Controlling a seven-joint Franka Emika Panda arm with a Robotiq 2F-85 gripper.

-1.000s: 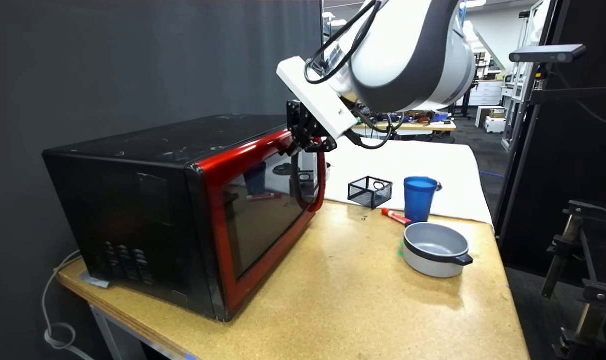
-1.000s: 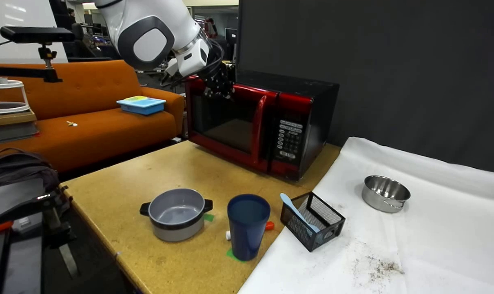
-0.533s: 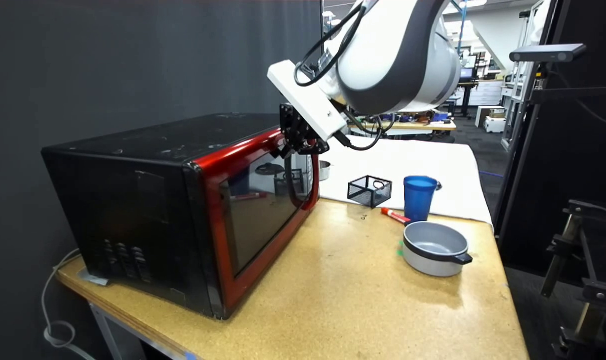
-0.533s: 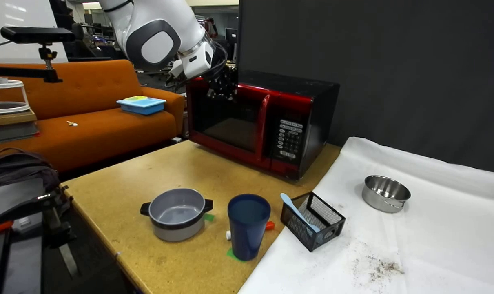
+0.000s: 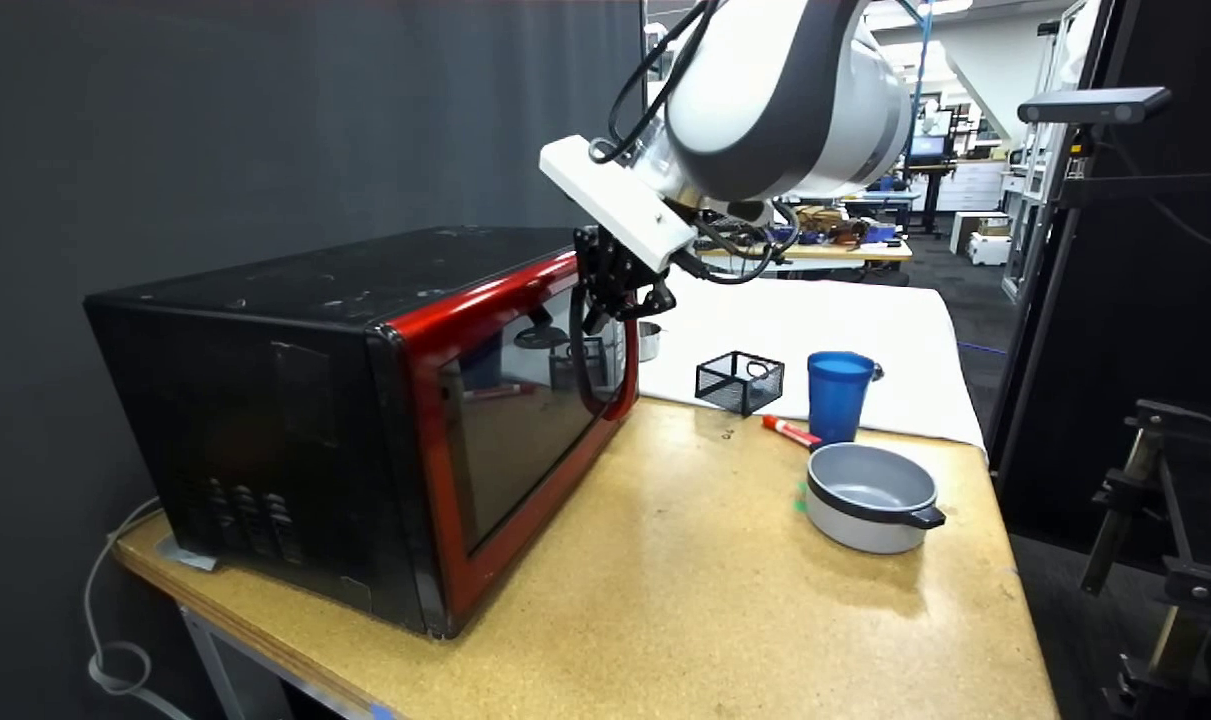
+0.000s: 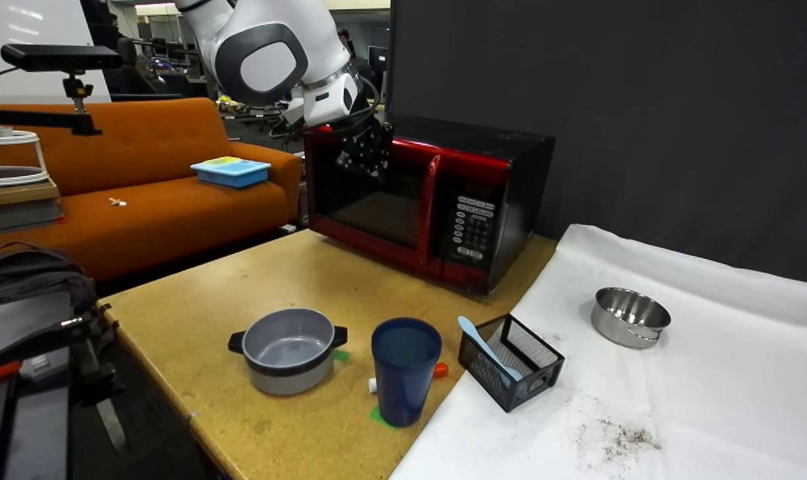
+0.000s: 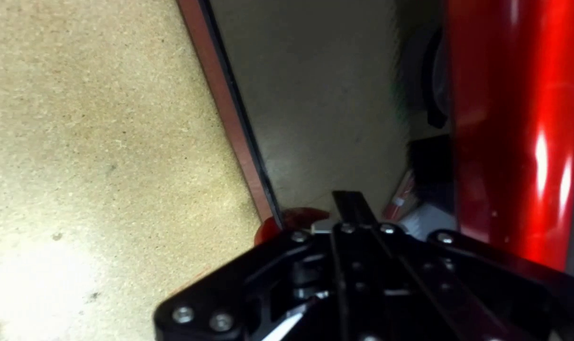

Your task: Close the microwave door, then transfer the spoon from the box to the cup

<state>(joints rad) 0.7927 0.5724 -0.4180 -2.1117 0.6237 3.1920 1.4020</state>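
Observation:
The red-framed microwave door [image 5: 510,445] sits flush against the black microwave in both exterior views; it also shows in an exterior view [image 6: 376,210]. My gripper [image 5: 590,322] is in front of the door's upper part, near the handle. In the wrist view the fingertips [image 7: 349,199] are together with nothing between them, in front of the dark glass. Whether they touch the door I cannot tell. The black wire box [image 6: 543,381] holds a light blue spoon [image 6: 484,345] leaning with its end above the rim. The blue cup [image 6: 406,377] stands upright beside the box.
A grey pot with black handles [image 6: 290,373] stands beside the cup. A red marker [image 5: 790,432] lies by the cup's base. A steel bowl [image 6: 630,320] sits on the white sheet [image 6: 730,387] beyond the box. The microwave's handle [image 5: 620,405] sticks out near my gripper.
The door has swung inward from slightly ajar to flush with the microwave. My gripper moved in with it, then shifted slightly back from it and lower. The spoon, box and cup have not moved.

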